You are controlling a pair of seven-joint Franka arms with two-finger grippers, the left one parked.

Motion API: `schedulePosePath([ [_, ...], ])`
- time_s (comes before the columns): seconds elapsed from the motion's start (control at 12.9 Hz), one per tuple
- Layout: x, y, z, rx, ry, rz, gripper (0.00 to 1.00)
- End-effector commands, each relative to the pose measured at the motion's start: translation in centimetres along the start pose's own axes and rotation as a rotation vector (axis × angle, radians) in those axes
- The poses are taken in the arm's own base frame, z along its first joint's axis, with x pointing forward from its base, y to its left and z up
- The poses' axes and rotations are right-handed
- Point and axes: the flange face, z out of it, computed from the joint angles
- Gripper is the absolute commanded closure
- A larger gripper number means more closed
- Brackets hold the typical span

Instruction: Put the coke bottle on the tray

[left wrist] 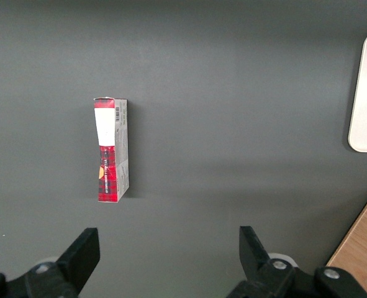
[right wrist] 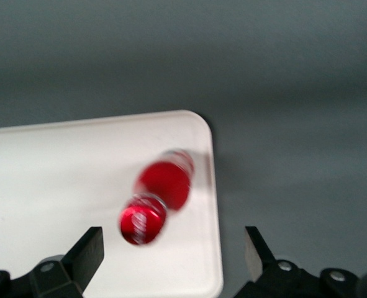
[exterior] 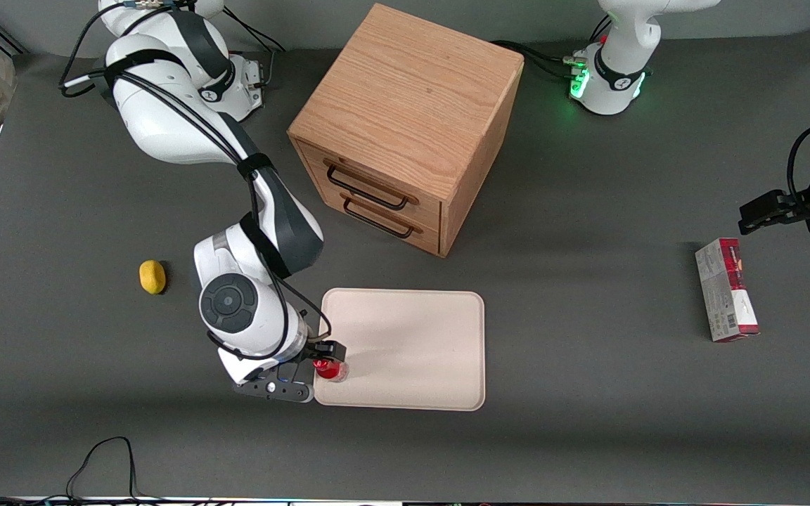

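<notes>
The small red coke bottle point(exterior: 330, 370) stands on the cream-beige tray point(exterior: 412, 351), near the tray's corner closest to the working arm and toward the front camera. In the right wrist view the bottle point(right wrist: 158, 197) shows from above, red cap toward the camera, on the tray point(right wrist: 59, 186) close to its rim. My right gripper point(exterior: 310, 371) hovers just above the bottle at the tray's edge. Its fingers point(right wrist: 87, 253) are spread wide, with the gripper point(right wrist: 174, 256) holding nothing and the bottle clear of both fingers.
A wooden drawer cabinet point(exterior: 405, 126) stands farther from the front camera than the tray. A small yellow lump point(exterior: 152, 276) lies toward the working arm's end. A red and grey box point(exterior: 726, 289) lies toward the parked arm's end, also in the left wrist view point(left wrist: 111, 149).
</notes>
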Motion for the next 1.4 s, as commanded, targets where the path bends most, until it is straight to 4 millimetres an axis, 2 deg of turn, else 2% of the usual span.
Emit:
schedulePosePath([
  [0.0, 1.2, 5.0, -6.0, -0.028, -0.023, -0.013, 0.00],
  [0.08, 1.0, 6.9, -8.7, -0.035, -0.042, -0.032, 0.00],
  [0.31, -0.5, 16.9, -13.7, -0.018, -0.163, -0.148, 0.00],
  [0.39, -1.8, 20.0, -14.4, -0.012, -0.175, -0.181, 0.00],
  [0.54, -6.0, 26.7, -17.4, 0.008, -0.150, -0.266, 0.00],
  [0.62, -7.9, 28.7, -18.8, 0.007, -0.146, -0.302, 0.00],
  [0.85, -11.7, 31.2, -21.4, -0.005, -0.117, -0.316, 0.00],
  [0.93, -12.3, 31.8, -21.8, -0.005, -0.109, -0.305, 0.00],
  [1.01, -13.1, 31.2, -21.9, -0.002, -0.099, -0.319, 0.00],
  [1.09, -13.8, 32.6, -21.7, 0.003, -0.099, -0.296, 0.00],
  [1.32, -13.8, 33.6, -22.2, 0.010, -0.105, -0.275, 0.00],
])
